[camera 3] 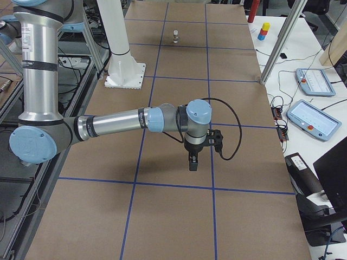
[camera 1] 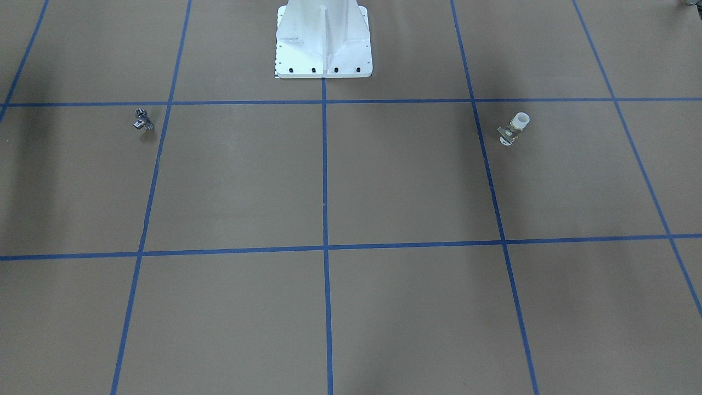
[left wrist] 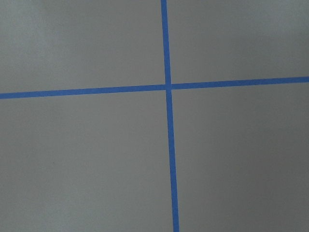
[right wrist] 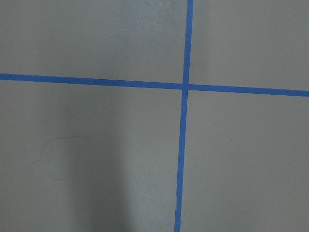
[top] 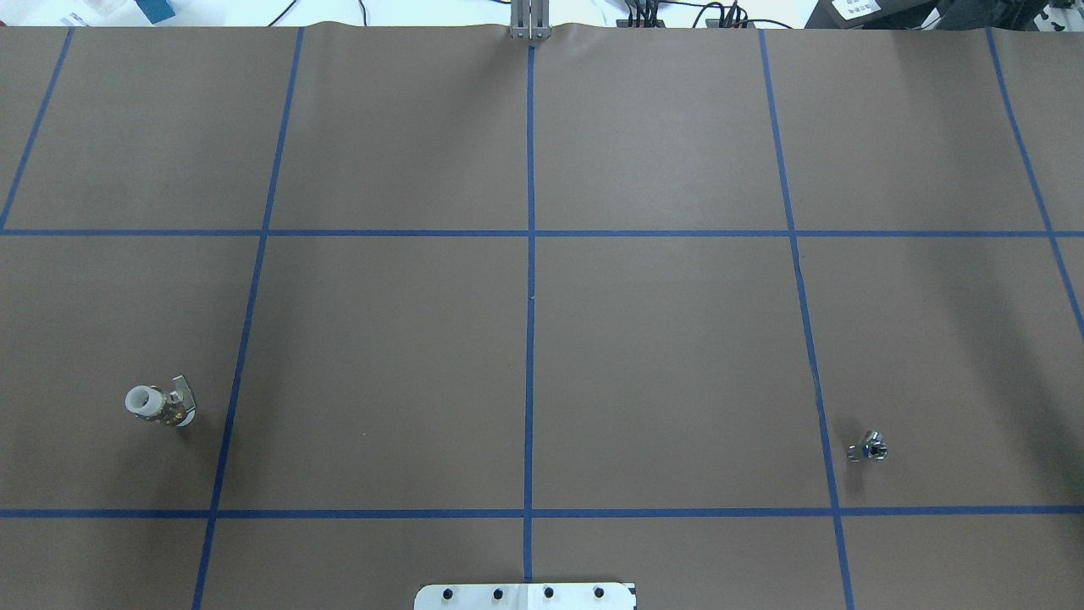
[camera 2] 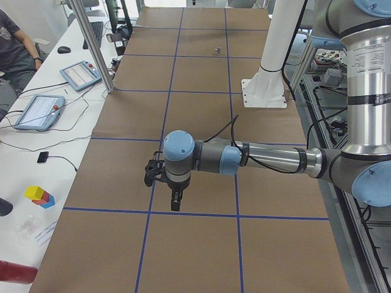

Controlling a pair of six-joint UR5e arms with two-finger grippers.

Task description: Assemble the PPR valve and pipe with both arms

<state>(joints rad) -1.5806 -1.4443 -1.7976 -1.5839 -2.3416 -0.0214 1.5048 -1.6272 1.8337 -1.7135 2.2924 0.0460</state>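
- The PPR valve (top: 159, 404) sits on the robot's left side of the worktop (top: 381, 364), just outside a blue tape line (top: 246, 339). It appears to stand on one end, open white socket up.
- Its white plastic ends are smooth cylinders, the middle is brass-coloured, and a pale flat lever tab sticks out to one side.
- It is likely rigid and fairly light, with most of its weight in the brass, and not fragile. The smooth plastic could slip.
- The best hold is probably across the upper white barrel, clear of the tab, leaving the mating end free.
- The pipe (top: 870, 447) lies well apart on the robot's right side, just beside another tape line. It is a tiny polished chrome fitting with a short tube end and a side stub.
- It looks hard, light and slick, and its uneven shape may let it roll or twist when pinched. Gripping flat across the body seems safer than the stub.
- The left end effector (camera 2: 175, 203) and the right end effector (camera 3: 192, 163) hang over bare matte brown paper, holding nothing. I cannot tell whether either is spread or pressed together.
- Both wrist views show only paper and crossing tape.
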